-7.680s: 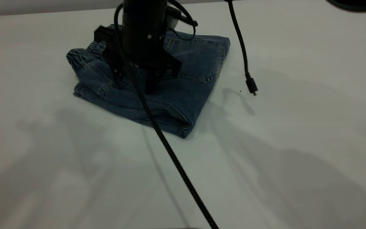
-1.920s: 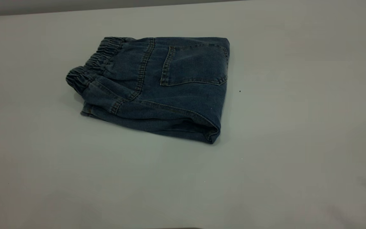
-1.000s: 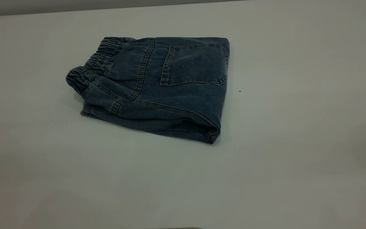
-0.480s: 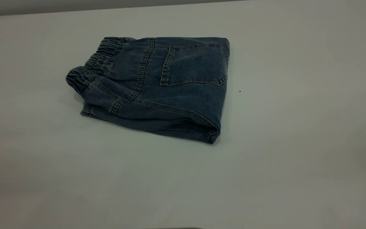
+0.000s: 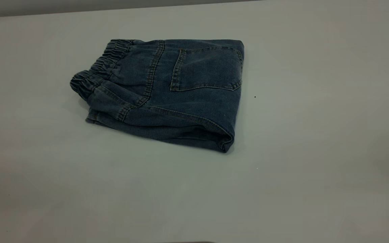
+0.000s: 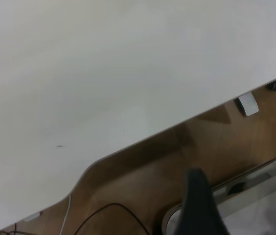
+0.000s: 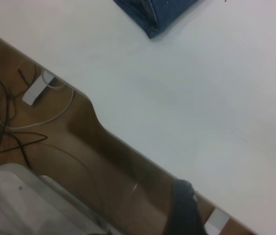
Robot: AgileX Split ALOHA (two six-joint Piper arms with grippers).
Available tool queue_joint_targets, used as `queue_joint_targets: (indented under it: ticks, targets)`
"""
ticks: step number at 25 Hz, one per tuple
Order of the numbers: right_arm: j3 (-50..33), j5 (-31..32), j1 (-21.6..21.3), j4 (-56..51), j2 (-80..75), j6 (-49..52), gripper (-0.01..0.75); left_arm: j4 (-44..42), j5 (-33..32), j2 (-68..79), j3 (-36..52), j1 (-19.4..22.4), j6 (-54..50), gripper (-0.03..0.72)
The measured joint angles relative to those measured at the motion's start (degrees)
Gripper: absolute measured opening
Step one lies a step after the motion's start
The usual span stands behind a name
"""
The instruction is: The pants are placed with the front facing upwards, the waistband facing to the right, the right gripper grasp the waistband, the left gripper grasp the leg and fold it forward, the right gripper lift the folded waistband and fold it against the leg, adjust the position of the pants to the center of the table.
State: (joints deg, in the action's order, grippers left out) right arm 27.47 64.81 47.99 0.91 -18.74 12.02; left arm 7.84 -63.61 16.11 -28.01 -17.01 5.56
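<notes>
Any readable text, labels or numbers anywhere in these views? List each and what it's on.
None readable in any view.
The pants show only stitching and a back pocket, no tag or print.
The table is plain.
The pale tabs at the table edge show no legible marking.

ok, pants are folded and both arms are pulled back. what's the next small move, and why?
Probably a short nudge of the pants toward the near side and slightly right. The fold looks finished, waistband on the left and back pocket up, but the bundle sits left of centre toward the table's far edge. No gripper is over it.
</notes>
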Motion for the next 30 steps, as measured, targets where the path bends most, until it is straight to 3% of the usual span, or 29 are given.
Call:
queue_joint_targets:
  ticks: [4, 6, 12, 15, 18, 30]
  targets:
    - [0.00, 0.00, -0.60, -0.20, 0.45, 0.00, 0.462, 0.05, 0.00, 0.00, 0.02, 0.74, 0.00, 0.410]
    - [0.00, 0.00, -5.06, -1.22, 0.64, 0.00, 0.462, 0.05, 0.00, 0.00, 0.02, 3.38, 0.00, 0.410]
    - [0.00, 0.13, -32.69, -2.46, 5.84, 0.00, 0.462, 0.02, -0.14, -3.92, 0.02, 12.78, 0.00, 0.410]
    - [0.00, 0.22, -41.31, -2.51, 10.21, 0.00, 0.462, 0.02, -0.25, -7.84, 0.02, 15.68, 0.00, 0.410]
    - [0.00, 0.34, -44.01, -2.51, 14.41, 0.00, 0.462, 0.07, -0.51, -11.82, 0.02, 16.72, 0.00, 0.410]
    - [0.00, 0.72, -44.14, -2.80, 19.30, 0.00, 0.456, 0.11, -1.07, -17.11, 0.02, 17.05, 0.00, 0.410]
